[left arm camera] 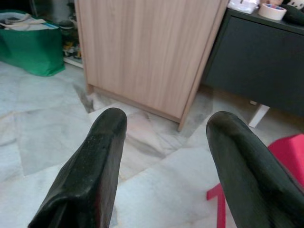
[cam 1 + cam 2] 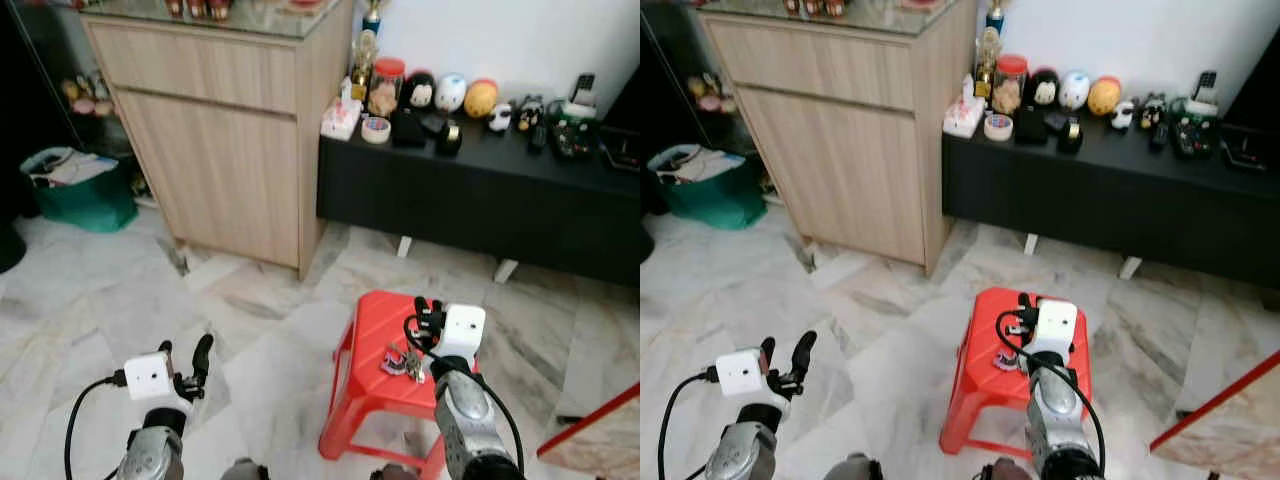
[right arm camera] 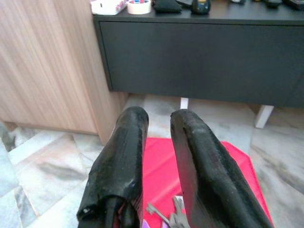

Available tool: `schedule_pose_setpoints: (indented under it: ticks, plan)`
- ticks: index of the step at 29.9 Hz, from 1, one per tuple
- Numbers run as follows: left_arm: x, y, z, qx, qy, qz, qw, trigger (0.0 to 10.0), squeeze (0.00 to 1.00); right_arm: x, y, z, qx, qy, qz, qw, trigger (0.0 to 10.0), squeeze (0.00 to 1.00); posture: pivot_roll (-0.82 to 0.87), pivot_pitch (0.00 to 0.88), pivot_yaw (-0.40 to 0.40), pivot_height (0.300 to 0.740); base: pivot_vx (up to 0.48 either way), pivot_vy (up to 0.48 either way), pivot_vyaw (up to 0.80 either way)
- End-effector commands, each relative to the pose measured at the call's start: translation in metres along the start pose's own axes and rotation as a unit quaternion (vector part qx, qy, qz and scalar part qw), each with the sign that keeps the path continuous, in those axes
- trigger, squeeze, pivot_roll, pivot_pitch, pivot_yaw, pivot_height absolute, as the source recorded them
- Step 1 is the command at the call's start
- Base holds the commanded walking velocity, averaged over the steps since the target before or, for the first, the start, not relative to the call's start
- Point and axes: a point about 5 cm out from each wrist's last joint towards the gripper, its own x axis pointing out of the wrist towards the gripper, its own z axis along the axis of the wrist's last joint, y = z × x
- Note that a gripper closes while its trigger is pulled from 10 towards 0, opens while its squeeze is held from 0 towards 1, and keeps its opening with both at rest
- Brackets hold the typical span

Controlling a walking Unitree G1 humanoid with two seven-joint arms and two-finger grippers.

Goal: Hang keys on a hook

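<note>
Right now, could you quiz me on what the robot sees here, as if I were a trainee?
1. True or false: the keys lie on the red stool.
2. Which claw is above the stool: A) left claw, B) right claw?
3. Fill in: the left claw's fingers stand ____ over the marble floor.

Key
1. True. The keys rest on the stool's seat, just beside the right claw.
2. B. The left claw hangs over bare floor, apart from the stool.
3. Open, with a wide gap between them and nothing held.
</note>
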Motion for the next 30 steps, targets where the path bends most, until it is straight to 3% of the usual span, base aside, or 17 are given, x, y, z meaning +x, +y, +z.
schedule_pose_setpoints:
  ticks: [1, 10, 30]
  plan:
    - [-0.0013, -0.0032, -0.0029, -0.002, 0.010, -0.006, 1.000, 10.0, 0.00, 0.0003, 0.0014, -0.0020, 0.001, 0.009, 0.001, 1.000, 10.0, 0.00, 0.10, 0.046, -0.044, 0.660, 0.000, 0.000, 0.00]
    - [-0.0015, -0.0056, -0.0043, -0.005, 0.013, -0.007, 1.000, 10.0, 0.00, 0.0002, 0.0033, -0.0068, -0.001, 0.029, 0.002, 1.000, 10.0, 0.00, 0.10, 0.035, -0.044, 0.641, 0.000, 0.000, 0.00]
    - [-0.0006, -0.0107, -0.0051, -0.017, 0.022, -0.012, 1.000, 10.0, 0.00, -0.0001, 0.0043, -0.0091, 0.002, 0.036, 0.013, 0.999, 10.0, 0.00, 0.10, 0.049, -0.048, 0.641, 0.000, 0.000, 0.00]
